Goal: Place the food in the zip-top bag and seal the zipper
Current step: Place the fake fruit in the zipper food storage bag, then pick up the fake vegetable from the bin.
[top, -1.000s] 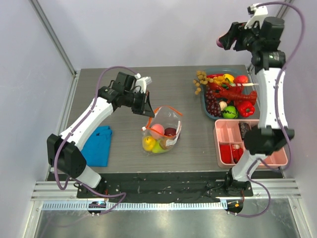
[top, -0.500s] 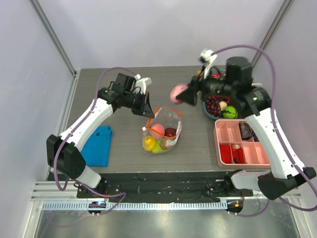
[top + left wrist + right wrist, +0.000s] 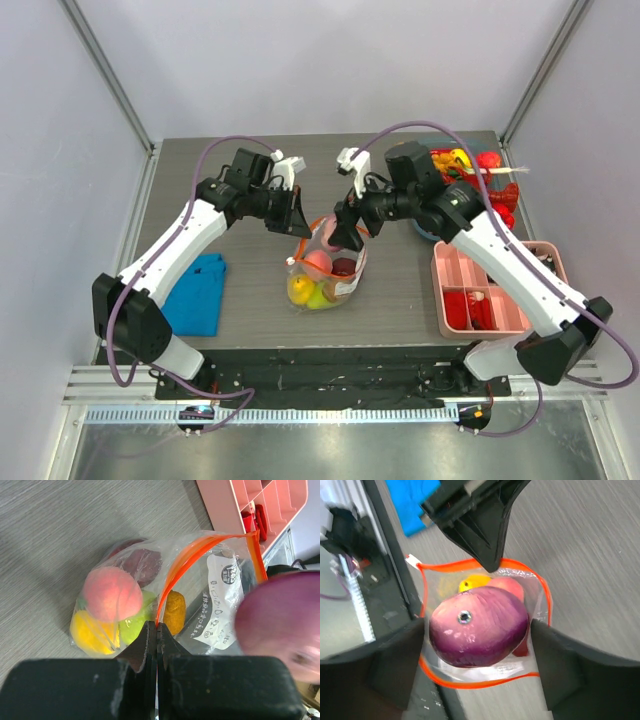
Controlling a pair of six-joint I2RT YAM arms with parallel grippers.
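The clear zip-top bag (image 3: 327, 268) lies mid-table holding a pink peach (image 3: 112, 594), a yellow piece (image 3: 90, 630), a green piece (image 3: 132, 625) and dark red ones. Its orange-red zipper (image 3: 185, 560) stands open in a loop. My left gripper (image 3: 157, 627) is shut on the zipper's near edge and holds the mouth up; it also shows in the top view (image 3: 300, 222). My right gripper (image 3: 479, 630) is opening around a glossy purple toy fruit (image 3: 480, 627), directly above the open mouth (image 3: 470, 684). In the top view, the right gripper (image 3: 348, 232) hangs at the bag's top.
A folded blue cloth (image 3: 197, 290) lies left of the bag. A pink compartment tray (image 3: 438, 290) sits at the right front. More toy food (image 3: 470, 162) is piled at the back right, partly behind my right arm.
My right arm has swung down from high at the back right to over the bag's mouth, carrying the purple fruit. The left gripper and the bag have stayed put.
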